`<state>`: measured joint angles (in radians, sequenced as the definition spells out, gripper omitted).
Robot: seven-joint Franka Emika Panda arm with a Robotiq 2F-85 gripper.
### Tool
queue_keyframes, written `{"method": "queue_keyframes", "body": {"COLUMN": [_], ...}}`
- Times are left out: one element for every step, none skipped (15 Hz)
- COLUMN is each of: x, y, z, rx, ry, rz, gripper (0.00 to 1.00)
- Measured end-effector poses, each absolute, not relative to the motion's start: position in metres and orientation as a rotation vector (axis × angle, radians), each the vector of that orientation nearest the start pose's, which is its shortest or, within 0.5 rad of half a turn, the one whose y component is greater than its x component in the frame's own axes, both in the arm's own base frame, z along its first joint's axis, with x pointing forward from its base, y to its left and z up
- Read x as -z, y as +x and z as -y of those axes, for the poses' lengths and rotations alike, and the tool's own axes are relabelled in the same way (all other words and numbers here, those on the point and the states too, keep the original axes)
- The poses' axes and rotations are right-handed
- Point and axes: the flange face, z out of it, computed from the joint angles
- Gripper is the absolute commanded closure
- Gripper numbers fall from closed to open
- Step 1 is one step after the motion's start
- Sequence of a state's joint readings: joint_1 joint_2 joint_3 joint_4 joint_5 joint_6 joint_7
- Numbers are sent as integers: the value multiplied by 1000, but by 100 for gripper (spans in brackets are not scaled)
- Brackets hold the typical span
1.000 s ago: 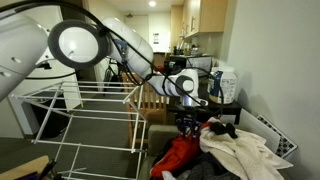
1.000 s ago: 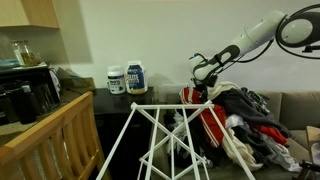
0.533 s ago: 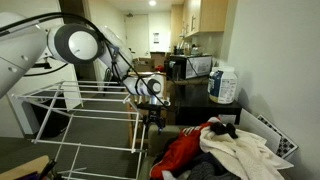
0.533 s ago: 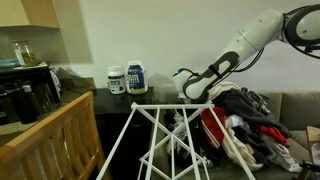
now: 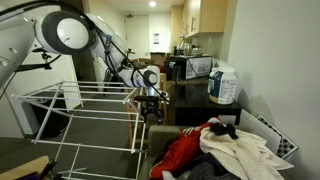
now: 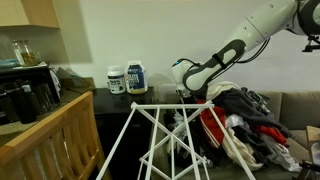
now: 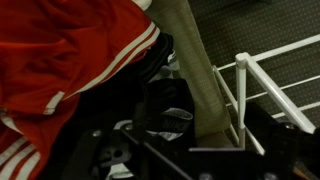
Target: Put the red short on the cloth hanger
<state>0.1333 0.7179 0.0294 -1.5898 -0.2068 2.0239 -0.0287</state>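
The red short lies crumpled on a pile of clothes on the sofa, and nothing holds it. It shows in both exterior views and fills the upper left of the wrist view, red with white stripes. The cloth hanger, a white wire drying rack, stands beside the sofa, and its corner shows in the wrist view. My gripper hangs between the rack's edge and the pile, fingers pointing down. Its jaws are open and empty.
A white cloth and dark clothes share the pile with the short. The olive sofa arm runs between pile and rack. A dark counter behind holds jugs and appliances. A wooden rail stands close to one camera.
A second ago my gripper was low over the red short on the pile. It has since risen and moved towards the rack with its jaws opening. The short stayed on the pile.
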Motion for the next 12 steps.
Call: {"method": "queue_keyframes", "body": {"x": [-203, -211, -217, -222, -227, -231, -235, -240, -245, -250, -253, -256], "y": [662, 666, 668, 670, 671, 672, 672, 672, 672, 670, 667, 663], "z": [-80, -65, -51, -37, -24, -12, -1, 11, 21, 31, 40, 49], "rx": [-428, -412, -399, -389, -381, -373, -364, -355, -348, -343, -338, -334], "ry": [-3252, -3259, -3265, -3268, -3269, -3268, -3265, -3263, -3260, -3259, -3257, -3255], "rz": [461, 421, 382, 343, 304, 266, 230, 192, 158, 128, 101, 77], "gripper": [0, 0, 0, 0, 0, 0, 0, 0, 0, 0, 0, 0]}}
